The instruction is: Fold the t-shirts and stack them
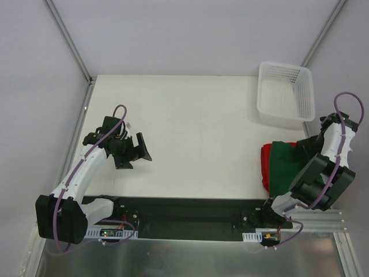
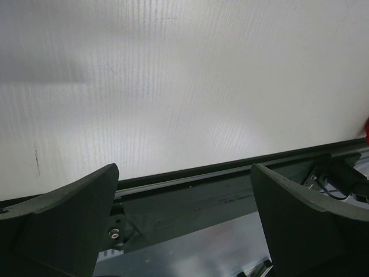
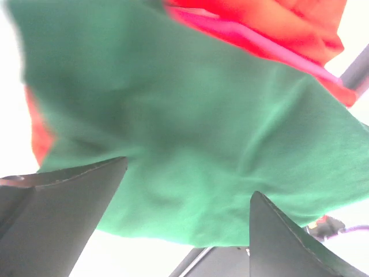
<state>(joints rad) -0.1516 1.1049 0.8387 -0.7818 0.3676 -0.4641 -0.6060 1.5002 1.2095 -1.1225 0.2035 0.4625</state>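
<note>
Green shirt (image 1: 285,167) atop red shirt (image 1: 265,167), frame right. Right gripper (image 3: 189,179) agape above, left gripper (image 2: 184,167) agape, idle. Risk: wide pinch snagging both layers.

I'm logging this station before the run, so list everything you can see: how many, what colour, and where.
green cotton t-shirt: one, green, at the table's right edge, lying on the red one
red cotton t-shirt: one, red, under the green one, showing along its left side
white plastic mesh basket: one, white, far right corner of the table
white table: one, white, fills the middle of the view
black base plate: one, black, along the near edge
left arm: one, white and black, over the table's left side; left fingers open, holding nothing
right arm: one, white and black, at the right edge; right fingers open over the green t-shirt
</note>
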